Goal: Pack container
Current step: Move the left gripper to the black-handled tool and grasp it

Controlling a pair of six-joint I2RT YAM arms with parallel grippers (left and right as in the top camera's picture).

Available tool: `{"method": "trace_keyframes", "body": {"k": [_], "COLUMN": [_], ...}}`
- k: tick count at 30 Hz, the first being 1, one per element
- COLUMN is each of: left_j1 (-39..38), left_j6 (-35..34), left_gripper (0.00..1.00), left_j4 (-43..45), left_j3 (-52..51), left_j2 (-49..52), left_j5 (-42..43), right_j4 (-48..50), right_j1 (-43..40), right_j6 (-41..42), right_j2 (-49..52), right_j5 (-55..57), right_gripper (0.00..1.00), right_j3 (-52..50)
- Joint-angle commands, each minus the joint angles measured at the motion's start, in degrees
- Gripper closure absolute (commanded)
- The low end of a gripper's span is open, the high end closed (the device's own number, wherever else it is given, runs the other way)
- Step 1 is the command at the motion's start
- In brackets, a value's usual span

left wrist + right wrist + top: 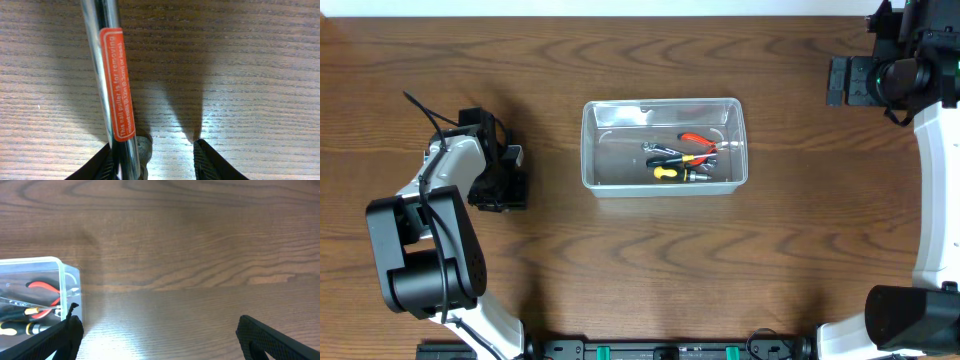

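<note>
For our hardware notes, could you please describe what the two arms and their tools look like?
The left arm and right arm have white links and bulky black joint housings. A thin black cable loops off the left one. The left tool and right tool have black, tapered, ribbed fingers.

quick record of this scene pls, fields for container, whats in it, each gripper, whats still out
container: clear bin, mid-table
contents: red-handled pliers, yellow-and-black screwdriver, other metal tools
left gripper: left of the container, jaws astride a chrome nail puller, gap on one side
right gripper: wide open, empty, far right
still out: nail puller, lying on the table
</note>
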Motion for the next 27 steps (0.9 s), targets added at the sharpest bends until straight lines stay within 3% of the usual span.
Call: {"method": "trace_keyframes", "body": {"k": [1,14,23,27], "left_j1": [0.0,0.0,0.0,0.0], "left_j6": [0.3,0.3,0.3,0.3], "left_gripper": [0.6,0.75,0.94,0.94], "left_j4": [-0.1,-0.1,-0.1,-0.1], "left_j3": [-0.7,-0.7,-0.7,-0.7], "left_j2": [0.1,0.1,0.1,0.1], "left_j5": [-0.3,-0.3,-0.3,-0.3], "right_j4": [0.1,0.1,0.2,0.1], "right_j1": [-0.4,-0.4,-0.4,-0.4], "right_j6": [0.3,0.3,0.3,0.3], "right_j2": [0.1,0.1,0.1,0.1], "right_j5": [-0.5,-0.7,-0.7,-0.7], "right_gripper": [0.01,0.01,0.01,0.01], "right_j3": [-0.5,-0.5,-0.5,-0.5]}}
